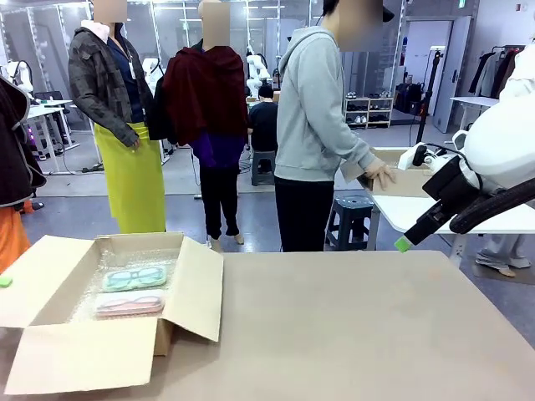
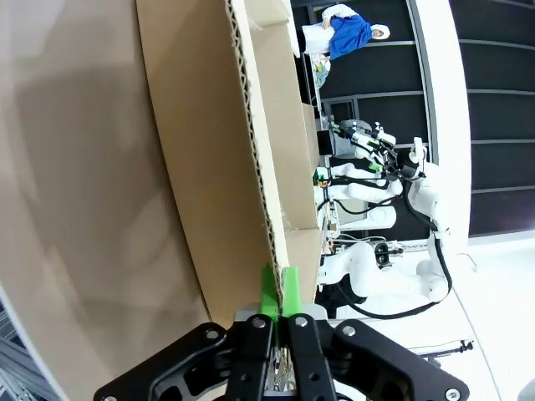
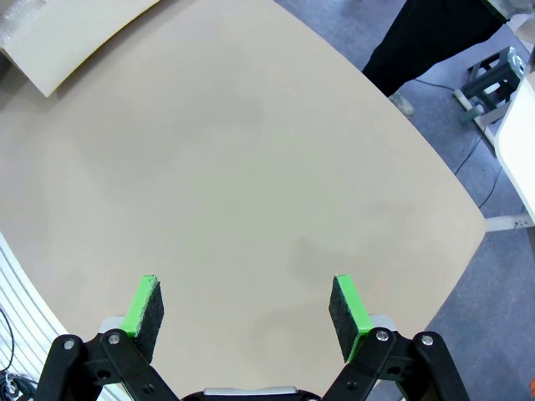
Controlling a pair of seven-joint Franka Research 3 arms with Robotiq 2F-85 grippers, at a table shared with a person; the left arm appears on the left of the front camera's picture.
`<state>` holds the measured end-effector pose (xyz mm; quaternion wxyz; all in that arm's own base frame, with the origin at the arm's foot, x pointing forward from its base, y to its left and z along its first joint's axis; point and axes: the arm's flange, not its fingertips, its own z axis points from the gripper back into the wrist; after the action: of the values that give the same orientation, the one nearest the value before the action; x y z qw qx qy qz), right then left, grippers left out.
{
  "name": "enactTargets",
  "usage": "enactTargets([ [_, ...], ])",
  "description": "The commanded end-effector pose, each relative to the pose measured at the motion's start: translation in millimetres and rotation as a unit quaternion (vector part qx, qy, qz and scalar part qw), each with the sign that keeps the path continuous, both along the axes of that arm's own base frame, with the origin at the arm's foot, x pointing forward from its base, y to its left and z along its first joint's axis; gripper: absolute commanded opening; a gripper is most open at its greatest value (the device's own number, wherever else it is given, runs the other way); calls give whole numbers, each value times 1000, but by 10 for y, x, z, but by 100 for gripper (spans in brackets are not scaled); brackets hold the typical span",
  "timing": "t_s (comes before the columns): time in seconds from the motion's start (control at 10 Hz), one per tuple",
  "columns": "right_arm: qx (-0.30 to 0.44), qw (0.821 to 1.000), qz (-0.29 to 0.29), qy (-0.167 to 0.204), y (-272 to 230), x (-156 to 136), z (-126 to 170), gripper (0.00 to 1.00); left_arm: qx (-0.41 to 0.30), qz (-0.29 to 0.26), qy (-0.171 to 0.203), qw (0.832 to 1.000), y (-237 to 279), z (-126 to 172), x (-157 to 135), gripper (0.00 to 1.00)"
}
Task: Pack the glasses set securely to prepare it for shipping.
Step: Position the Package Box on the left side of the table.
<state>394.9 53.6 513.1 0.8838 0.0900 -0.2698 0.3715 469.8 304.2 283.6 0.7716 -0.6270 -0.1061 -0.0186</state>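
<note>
The left hand (image 2: 280,288) has its green pads pressed together with the edge of a cardboard flap (image 2: 242,167) right at their tips; from the left wrist view it looks like a pinch on the flap's corrugated edge, though the overlap is too slim to be certain. Over on the other side, the right hand (image 3: 247,305) hangs spread wide above bare table (image 3: 251,167), holding nothing, and in the front view its green fingertip (image 1: 404,244) sits high off the right edge, well apart from the box. Out from the hands, the open cardboard box (image 1: 109,322) lies at the table's left, flaps splayed, lined with bubble wrap (image 1: 125,261). Inside rest the glasses set: the teal-green case (image 1: 134,278) toward the far side and the pink case (image 1: 129,304) just beside it, nearer the robot. Both lie flat, long axes running left to right across the box, roughly parallel to each other. The step in hand reads as pulling the open box toward the table's left. To do it well, I'd say draw the box left in a smooth pull, keep the grip near the edge, and avoid jerking the box, so the cases stay put on the padding. A person's hand (image 1: 383,174) rests on another box at a farther table.
</note>
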Motion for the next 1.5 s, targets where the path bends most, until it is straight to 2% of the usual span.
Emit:
enactTargets([
  [0.0, -3, 1000, -4, 7, 17, 3, 17, 100, -1, -20, -7, 1000, 177, 96, 32, 2],
  [0.1, -3, 1000, -4, 7, 17, 3, 17, 100, 0, 0, -8, 1000, 263, 125, 37, 2],
  [0.8, -3, 1000, -4, 7, 17, 3, 17, 100, 12, 1, -10, 1000, 198, 95, 46, 2],
  [0.9, -3, 1000, -4, 7, 17, 3, 17, 100, 1, 17, -12, 1000, 187, 118, 74, 18],
  [1.0, -3, 1000, -4, 7, 17, 3, 17, 100, 13, 11, -20, 1000, 204, 205, 61, 46],
  [1.1, -3, 1000, -4, 7, 17, 3, 17, 100, 34, 16, -26, 999, 259, 311, 47, 62],
  [1.2, -3, 1000, -4, 7, 17, 3, 17, 100, 50, 23, -23, 998, 303, 366, 28, 91],
  [1.3, -3, 1000, -4, 7, 17, 3, 17, 100, 68, 32, -17, 997, 327, 351, 11, 100],
  [1.4, -3, 1000, -4, 7, 17, 3, 17, 100, 105, 51, -20, 993, 390, 402, 3, 100],
])
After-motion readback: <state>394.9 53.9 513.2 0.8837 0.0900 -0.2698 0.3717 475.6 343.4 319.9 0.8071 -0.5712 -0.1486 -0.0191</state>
